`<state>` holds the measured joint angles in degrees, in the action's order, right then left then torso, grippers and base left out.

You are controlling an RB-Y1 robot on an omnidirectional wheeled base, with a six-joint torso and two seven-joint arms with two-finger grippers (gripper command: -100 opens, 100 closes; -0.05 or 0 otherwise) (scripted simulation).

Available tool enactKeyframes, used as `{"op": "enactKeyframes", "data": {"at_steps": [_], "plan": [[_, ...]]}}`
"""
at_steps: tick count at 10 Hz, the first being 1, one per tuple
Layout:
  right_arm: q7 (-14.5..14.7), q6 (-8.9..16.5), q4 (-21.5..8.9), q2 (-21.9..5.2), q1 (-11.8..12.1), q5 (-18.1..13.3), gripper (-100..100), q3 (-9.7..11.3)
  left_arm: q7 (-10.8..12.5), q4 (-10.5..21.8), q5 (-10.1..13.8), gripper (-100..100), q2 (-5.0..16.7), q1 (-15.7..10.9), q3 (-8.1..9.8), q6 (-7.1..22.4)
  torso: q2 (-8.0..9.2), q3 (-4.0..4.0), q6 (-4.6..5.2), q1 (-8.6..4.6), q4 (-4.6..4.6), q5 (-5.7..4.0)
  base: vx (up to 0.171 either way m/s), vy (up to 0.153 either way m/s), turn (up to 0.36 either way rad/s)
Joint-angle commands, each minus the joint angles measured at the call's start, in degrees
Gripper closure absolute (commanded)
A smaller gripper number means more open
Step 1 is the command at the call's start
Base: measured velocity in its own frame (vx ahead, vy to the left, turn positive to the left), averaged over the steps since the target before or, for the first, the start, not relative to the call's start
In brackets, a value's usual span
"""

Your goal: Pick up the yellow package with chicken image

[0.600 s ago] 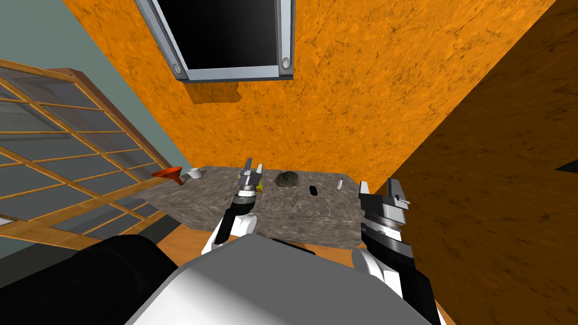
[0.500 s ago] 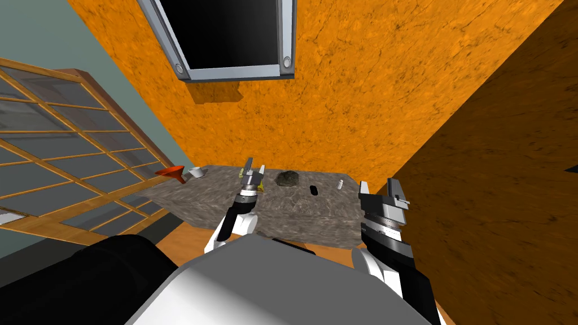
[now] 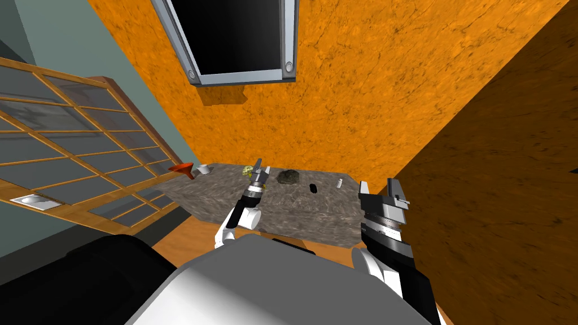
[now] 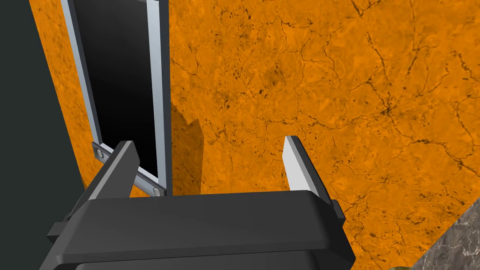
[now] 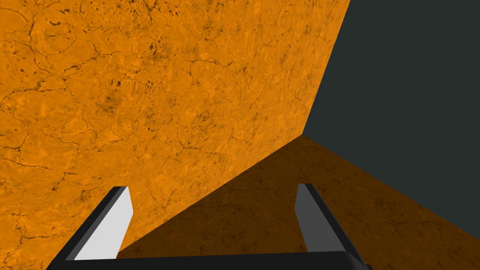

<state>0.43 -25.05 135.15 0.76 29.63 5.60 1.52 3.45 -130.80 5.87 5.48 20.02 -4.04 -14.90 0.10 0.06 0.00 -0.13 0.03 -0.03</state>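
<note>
The yellow package point(image 3: 247, 170) lies near the far edge of the grey marbled table point(image 3: 293, 211), small and partly hidden. My left gripper point(image 3: 262, 167) hovers in front of it, open, with nothing between its fingers. In the left wrist view the left gripper point(image 4: 207, 143) points at the orange wall, with a corner of the table point(image 4: 457, 239) beside it. My right gripper point(image 3: 379, 185) hangs open and empty at the table's right end. The right wrist view shows the right gripper point(image 5: 211, 187) facing the wall.
On the table stand a red funnel point(image 3: 183, 168) and a white cup point(image 3: 203, 168) at the far left. A dark lump point(image 3: 288, 177), a black item point(image 3: 313, 189) and a small white bottle point(image 3: 340, 183) lie to the right. A window-paned wooden frame point(image 3: 84, 152) leans at left.
My left gripper has moved forward and slightly right, still in front of the package. The head camera has shifted. The right arm has not moved.
</note>
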Motion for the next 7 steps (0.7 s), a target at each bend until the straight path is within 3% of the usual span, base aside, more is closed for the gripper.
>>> {"op": "enactKeyframes", "data": {"at_steps": [1,2,3,4,7], "plan": [[0.00,0.00,0.00,0.00,0.00,0.00,0,0.00,-0.31,2.63,1.00,-100,0.89,-2.86,0.16,2.86,0.00,0.00,0.00,0.00,0.00,0.00,-0.029,-0.031,0.065],[0.00,0.00,0.00,0.00,0.00,0.00,0,0.00,-0.31,2.63,1.00,-100,0.89,-3.08,0.16,3.15,-0.02,-0.02,0.00,0.00,-0.01,0.00,-0.026,-0.026,0.027],[0.00,0.00,0.00,0.00,0.00,0.00,0,0.00,-0.75,4.99,1.82,-100,1.45,-5.54,0.03,5.08,-0.02,-0.02,0.00,0.02,-0.01,0.00,-0.025,-0.033,0.071],[0.00,0.00,0.00,0.00,0.00,0.00,0,0.00,-0.75,4.99,1.82,-100,1.45,-5.74,0.03,5.95,-0.04,-0.02,0.00,-0.01,-0.01,0.00,-0.022,-0.033,0.033],[0.00,0.00,0.00,0.00,0.00,0.00,0,0.00,-1.70,9.40,3.70,-100,2.54,-10.56,-0.26,11.32,-0.04,-0.03,0.00,0.01,-0.01,0.00,-0.026,-0.032,0.062]]}}
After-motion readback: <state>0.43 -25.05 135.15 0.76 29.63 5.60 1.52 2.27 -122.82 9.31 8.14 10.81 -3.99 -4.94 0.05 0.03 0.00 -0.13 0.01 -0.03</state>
